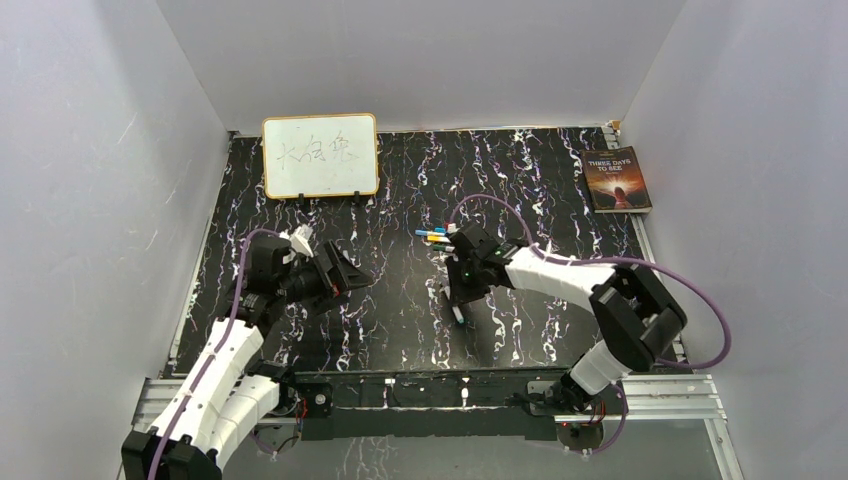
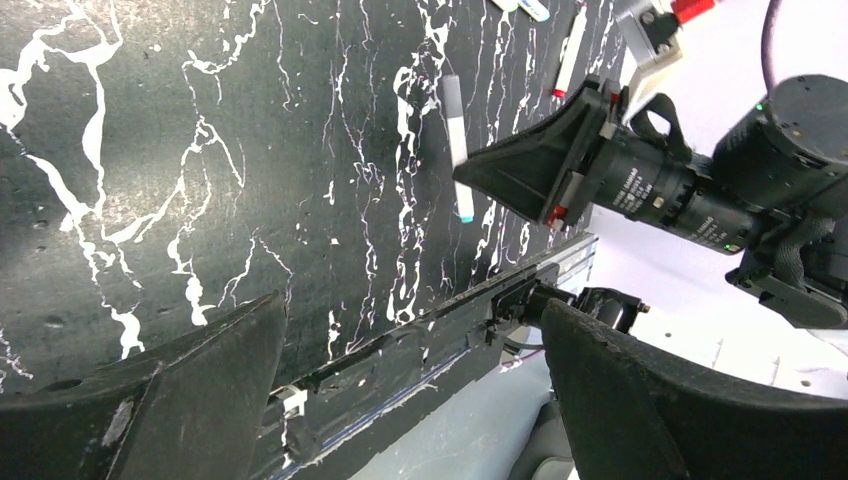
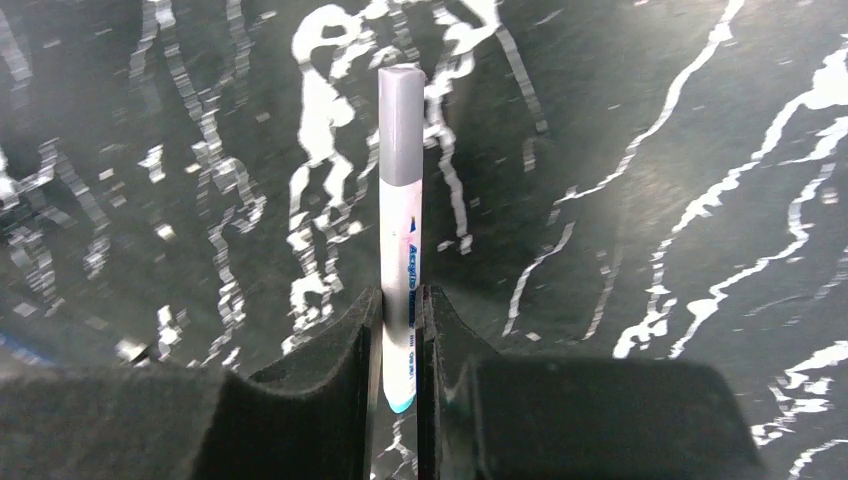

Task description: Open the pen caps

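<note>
Right hand (image 3: 400, 310) pinches the pen (image 3: 401, 230) at its teal tail, long axis projecting straight ahead, grey cap (image 3: 401, 125) outermost; left hand (image 1: 345, 272), spread wide, hangs well apart, left of the pen.

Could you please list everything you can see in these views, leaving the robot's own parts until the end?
Held pen: one, white barrel with a teal end, near the middle of the scene.
Grey cap: one, grey, on the held pen's far end.
Loose pens: small cluster, count unclear, white with blue and yellow ends showing, just beyond the held pen.
Whiteboard: one, white with a pale frame and faint writing, standing at the back, left of centre.
Book: one, dark brown cover, far right.
Mat: one, black with white veining, covering the table top.
Left gripper: one, black, open and holding nothing, left of centre.
Right gripper: one, black, shut on the held pen's barrel.
</note>
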